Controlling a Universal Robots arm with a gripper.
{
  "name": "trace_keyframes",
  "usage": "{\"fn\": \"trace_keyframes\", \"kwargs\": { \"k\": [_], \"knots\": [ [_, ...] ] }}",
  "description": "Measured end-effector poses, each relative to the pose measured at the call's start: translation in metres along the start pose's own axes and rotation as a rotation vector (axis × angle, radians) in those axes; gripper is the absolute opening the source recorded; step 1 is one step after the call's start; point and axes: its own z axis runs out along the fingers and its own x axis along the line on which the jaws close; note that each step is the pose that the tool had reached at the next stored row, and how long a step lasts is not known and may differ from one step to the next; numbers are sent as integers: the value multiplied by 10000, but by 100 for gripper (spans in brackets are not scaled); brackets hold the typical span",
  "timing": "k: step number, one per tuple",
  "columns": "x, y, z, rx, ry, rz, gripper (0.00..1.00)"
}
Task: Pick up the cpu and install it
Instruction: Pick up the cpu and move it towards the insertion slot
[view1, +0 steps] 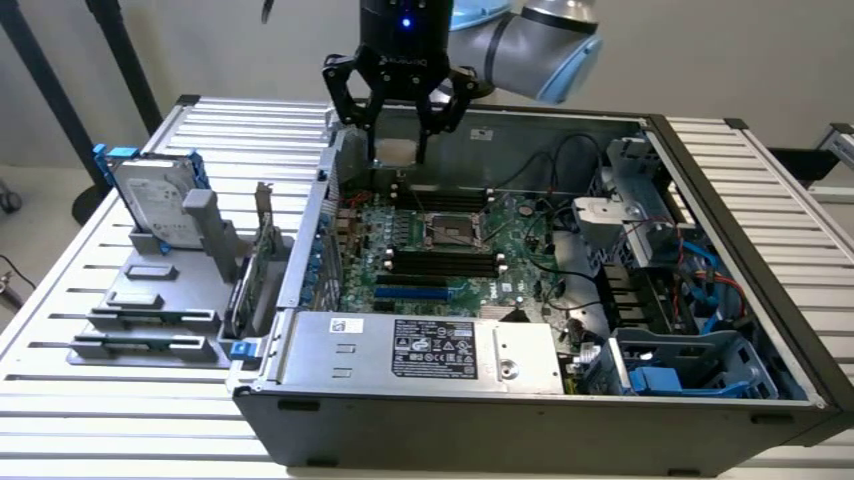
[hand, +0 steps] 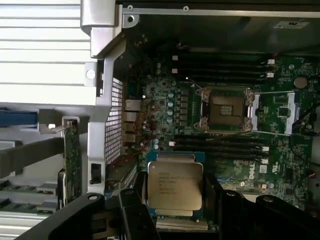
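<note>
Wrist view, closest in: gripper closed on the cpu, dark fingers flanking two opposite edges. Chip lies flat, silver lid facing the camera, green rim showing at the edges.

Cpu hangs in the air, clear of the motherboard. Exterior view confirms this: the chip sits between the fingertips, high over the board's back edge, close to the case wall.

Key relation: the open socket is not under the chip. In the exterior view it lies nearer the camera and a little toward that view's right. Chip is close to square, and its edges look parallel to the socket frame's. The load plate looks swung aside, beside the socket.

Farther off: memory slots beyond the socket, then the case's far wall.

Hard to make out:
- pad contact with the chip's edges, lost in dark
- chip's edge nearest the gripper body, cut off
- lid print, unreadable
- height over the board, not judgeable
- socket contacts, unclear
</note>
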Motion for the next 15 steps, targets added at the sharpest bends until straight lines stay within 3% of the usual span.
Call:
{"fn": "trace_keyframes", "kwargs": {
  "k": [9,15],
  "knots": [
    [-413,204,147,1,1,0,55],
    [-567,258,250,0,0,-1,55]
  ]
}}
